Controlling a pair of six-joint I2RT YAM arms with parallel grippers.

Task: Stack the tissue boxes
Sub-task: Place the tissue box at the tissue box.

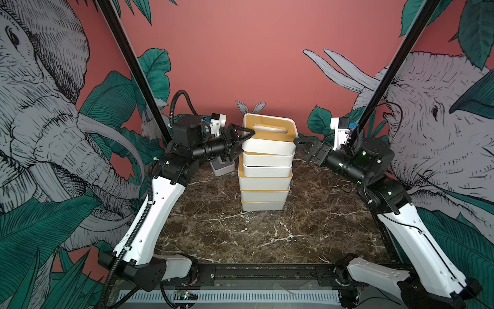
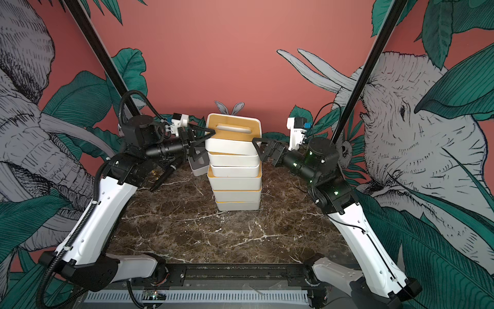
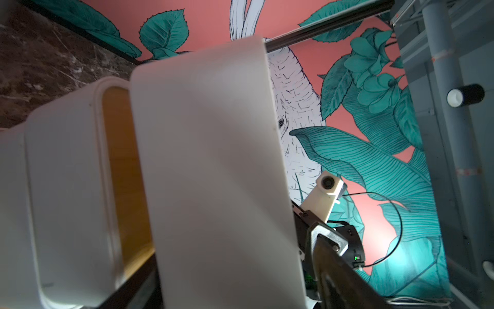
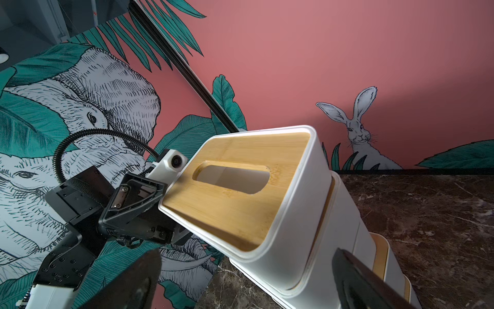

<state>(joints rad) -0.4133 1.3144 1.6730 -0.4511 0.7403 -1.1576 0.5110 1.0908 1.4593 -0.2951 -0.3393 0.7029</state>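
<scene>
Marble table (image 1: 240, 235), stack of 6 tissue boxes (image 1: 264, 184) mid-way: smooth white rounded shells, wood-tone lids. Top box (image 1: 270, 146) sits tilted. Left gripper (image 1: 243, 145) spread astride its end, not clamping; right gripper (image 1: 303, 149) wide open, empty, just beside. I'd nudge it level w/ both before backing off. 7th box (image 1: 222, 168), grey, behind.

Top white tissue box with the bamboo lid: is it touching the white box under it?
Touching. In a top view the top white bamboo-lidded tissue box rests tilted on the white box beneath, edges meeting at one side, with a gap at the other.
</scene>
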